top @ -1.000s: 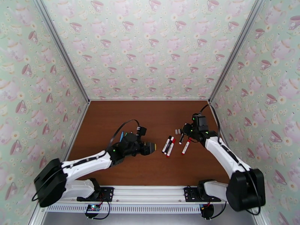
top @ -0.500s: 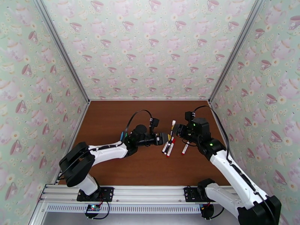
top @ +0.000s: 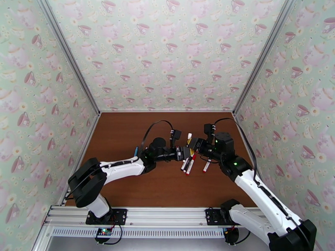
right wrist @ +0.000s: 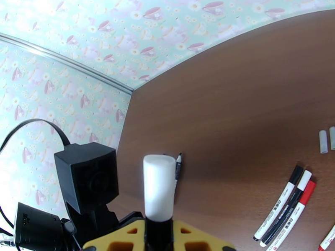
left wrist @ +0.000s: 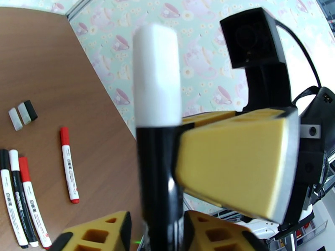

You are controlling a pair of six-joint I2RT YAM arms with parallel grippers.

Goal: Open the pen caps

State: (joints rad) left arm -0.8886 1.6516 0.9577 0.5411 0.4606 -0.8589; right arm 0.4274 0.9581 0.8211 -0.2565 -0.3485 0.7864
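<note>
White cap [right wrist: 159, 187] stands upright atop the black pen barrel [left wrist: 158, 172] that my right gripper [right wrist: 159, 237] clamps. My left gripper [left wrist: 155, 231] flanks the barrel farther from the cap (pinching or not, I cannot tell).

Dark print on pen barrels [left wrist: 69, 170] — too small to read.

You lose the held pen's [left wrist: 158, 172] lower end past the left wrist view's bottom edge, which also crops the fingers [left wrist: 102, 231] of the left claw [left wrist: 155, 233], and the right wrist view's corner clips a red pen [right wrist: 328, 241].
</note>
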